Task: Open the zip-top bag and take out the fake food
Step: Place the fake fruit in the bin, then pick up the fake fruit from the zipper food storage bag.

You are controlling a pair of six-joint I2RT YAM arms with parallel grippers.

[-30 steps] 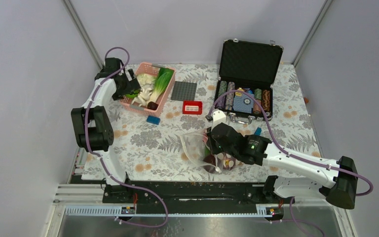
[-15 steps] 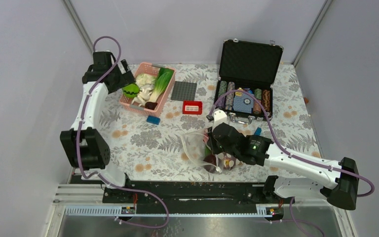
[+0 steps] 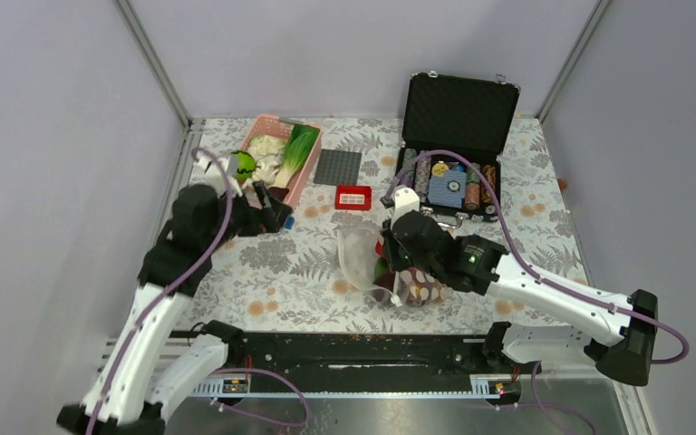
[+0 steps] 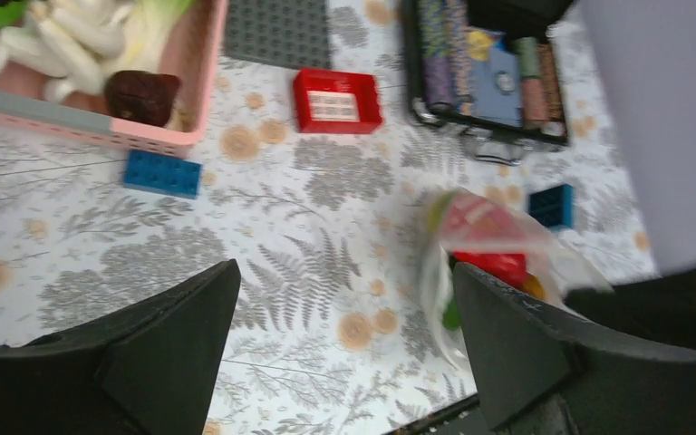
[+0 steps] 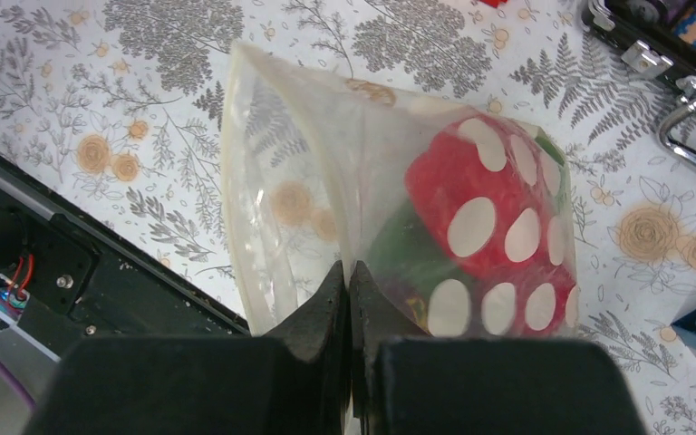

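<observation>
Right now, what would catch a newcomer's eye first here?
The dotted zip-top bag lies front-centre on the table, stuffed with red and green fake food and pinched by the right gripper. Behind it stands an open poker-chip case. At the back left sits a pink basket.

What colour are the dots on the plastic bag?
Cream-white, printed on the clear zip-top bag; the right wrist view shows them best.
</observation>
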